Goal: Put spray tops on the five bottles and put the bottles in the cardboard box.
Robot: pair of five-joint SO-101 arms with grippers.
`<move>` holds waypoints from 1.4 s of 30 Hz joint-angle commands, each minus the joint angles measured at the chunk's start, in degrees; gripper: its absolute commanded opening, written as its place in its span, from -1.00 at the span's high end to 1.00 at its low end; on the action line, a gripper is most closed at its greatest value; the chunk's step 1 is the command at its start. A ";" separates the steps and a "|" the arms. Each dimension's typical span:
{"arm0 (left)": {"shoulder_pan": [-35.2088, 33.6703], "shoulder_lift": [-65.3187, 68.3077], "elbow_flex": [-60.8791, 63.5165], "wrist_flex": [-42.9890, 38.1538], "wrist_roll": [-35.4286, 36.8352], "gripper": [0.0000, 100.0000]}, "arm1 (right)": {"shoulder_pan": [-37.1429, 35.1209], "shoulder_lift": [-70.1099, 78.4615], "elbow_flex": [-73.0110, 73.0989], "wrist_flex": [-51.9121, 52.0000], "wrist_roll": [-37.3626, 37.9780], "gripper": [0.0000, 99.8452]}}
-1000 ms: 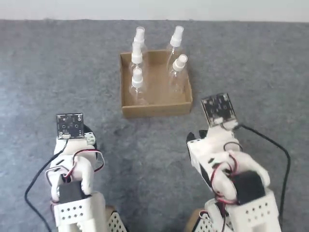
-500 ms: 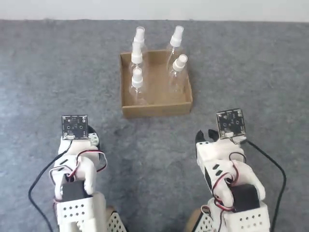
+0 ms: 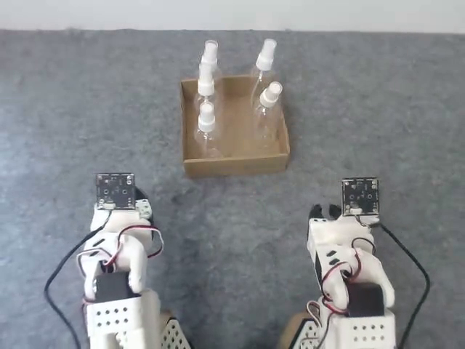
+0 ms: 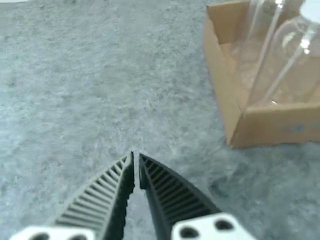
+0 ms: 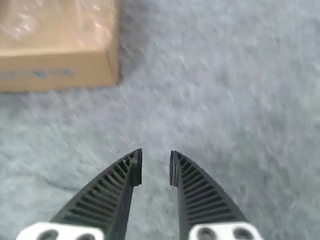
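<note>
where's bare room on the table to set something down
Bare mat flanks the cardboard box on both sides, and runs between it and the left end effector and right end effector. Bottles crowd the box.

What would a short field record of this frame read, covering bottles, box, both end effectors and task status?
bottles: five clear spray bottles, each with a white spray top, upright in the box
box: cardboard box, open-topped, on the grey table cover
left end effector: shut, empty, short of the box
right end effector: slightly open, empty, short of the box
task status: looks complete
</note>
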 commanded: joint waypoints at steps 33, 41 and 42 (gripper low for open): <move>0.26 -0.62 -0.40 13.80 0.09 0.98 | 1.01 -0.84 6.68 12.26 -0.18 0.88; -1.05 -0.62 -0.40 13.80 0.09 0.98 | 0.92 -0.84 6.68 12.26 -0.18 0.88; -1.05 -0.62 -0.40 13.54 0.09 0.98 | 0.92 -0.84 6.68 12.26 -0.18 0.88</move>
